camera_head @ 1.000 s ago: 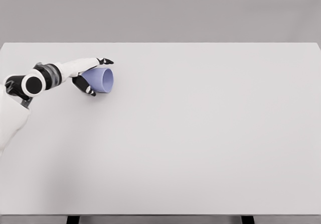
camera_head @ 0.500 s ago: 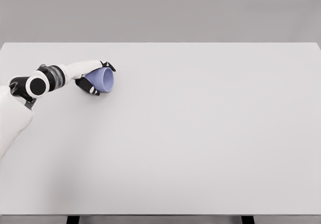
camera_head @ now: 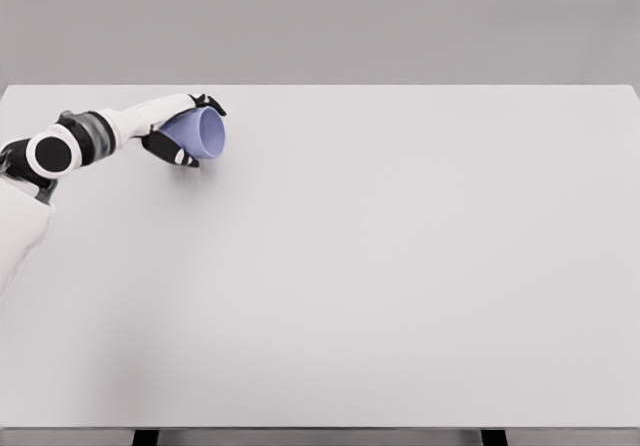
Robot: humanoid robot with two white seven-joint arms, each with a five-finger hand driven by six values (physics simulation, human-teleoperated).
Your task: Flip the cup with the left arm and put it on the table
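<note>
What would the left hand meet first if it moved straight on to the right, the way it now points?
Nothing, it seems: the left hand, shut on the blue cup, points right along the white table, which shows nothing else in that line.

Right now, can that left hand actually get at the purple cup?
Yes, it looks so: the left hand is already closed around the purple cup, which lies on its side with its mouth facing right. Nothing else on the table blocks it.

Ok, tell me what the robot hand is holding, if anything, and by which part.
The left robot hand holds the blue cup by its side wall near the closed base, fingers above and below. The cup lies sideways, mouth facing right.
</note>
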